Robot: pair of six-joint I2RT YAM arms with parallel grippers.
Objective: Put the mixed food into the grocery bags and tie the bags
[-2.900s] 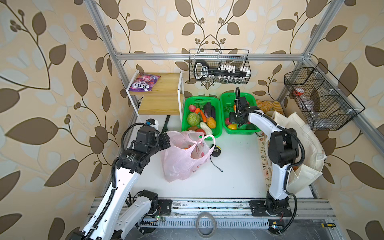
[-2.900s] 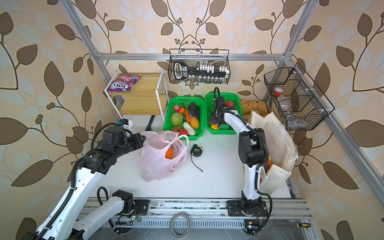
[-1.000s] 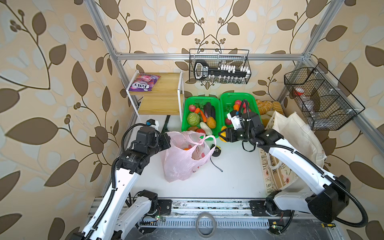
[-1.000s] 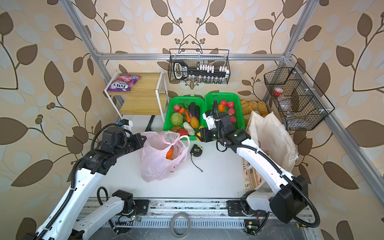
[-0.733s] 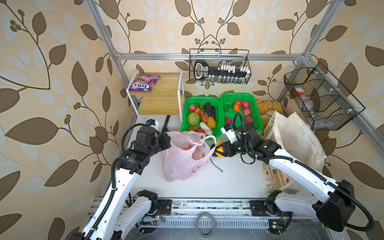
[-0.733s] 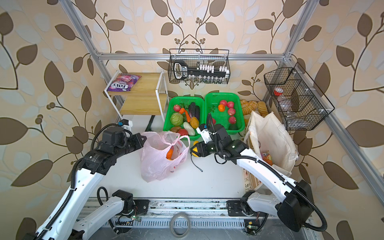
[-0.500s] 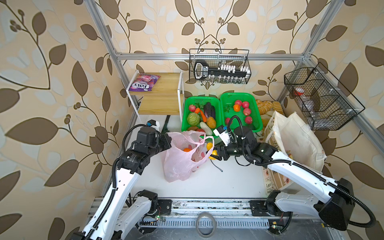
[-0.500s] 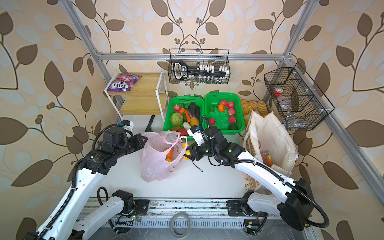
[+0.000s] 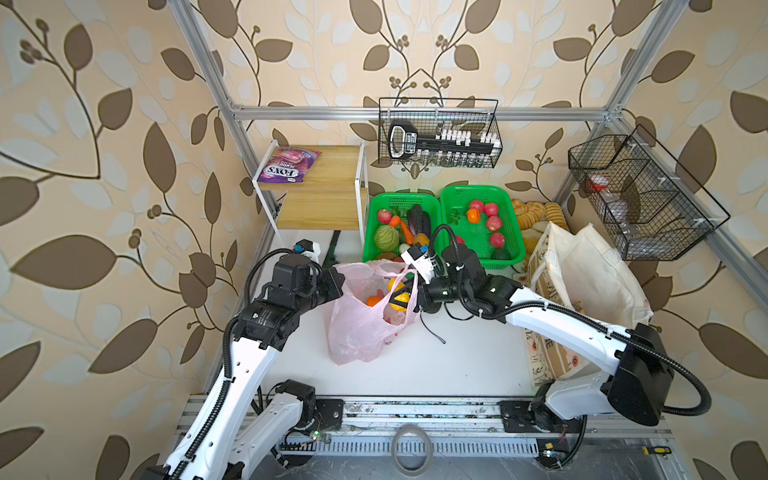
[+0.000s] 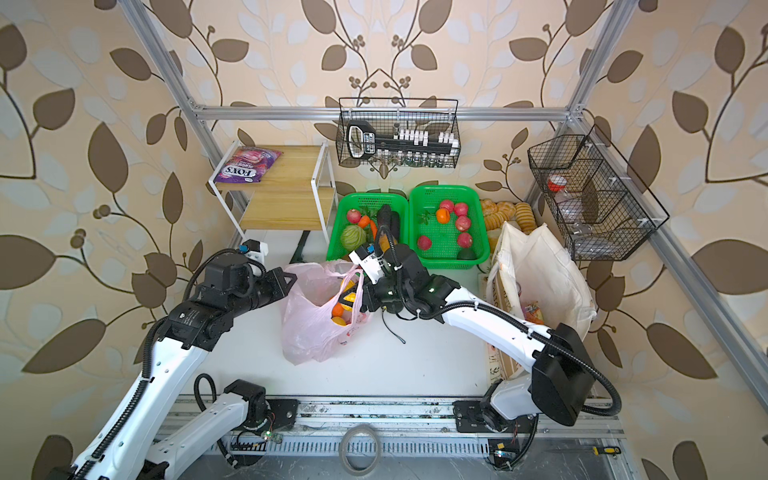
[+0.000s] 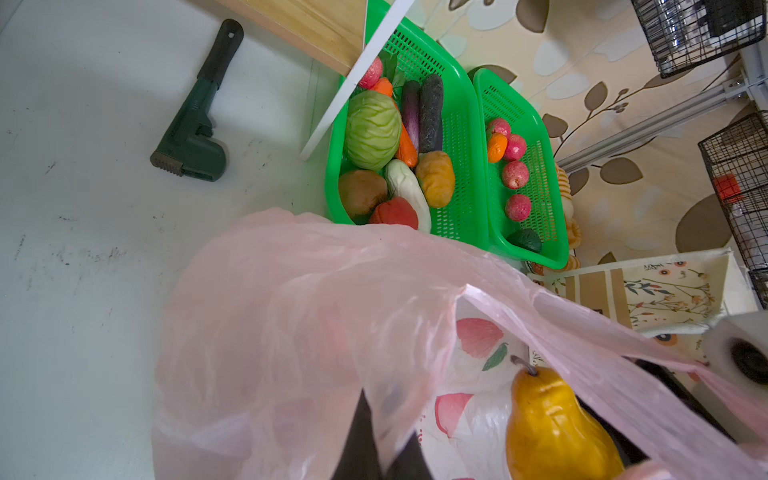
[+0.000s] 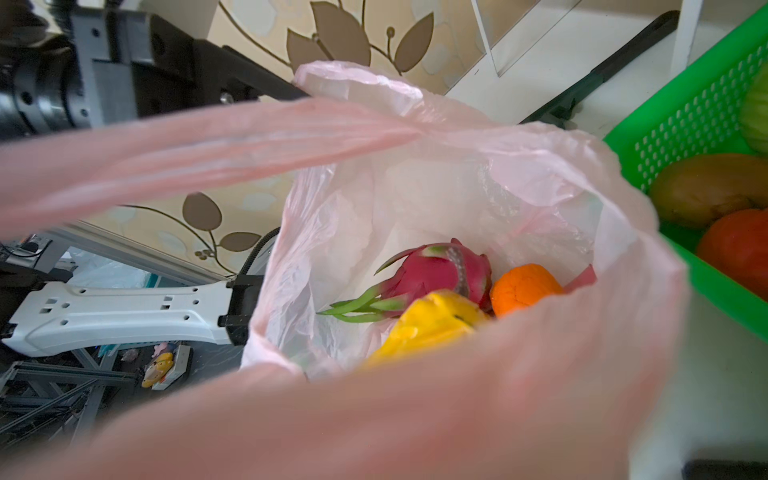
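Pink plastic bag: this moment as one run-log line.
left pincer: shut on pink plastic bag rim | right pincer: holds yellow pear in bag mouth | in bag: dragon fruit, orange | tied: no

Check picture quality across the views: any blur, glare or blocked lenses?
Right wrist view: thin translucent pink plastic bag smears out of focus over the lower half, pink dragon fruit inside is sharp. Left wrist view: crisp, glossy yellow pear shows highlights. Both top views: sharp, evenly lit.
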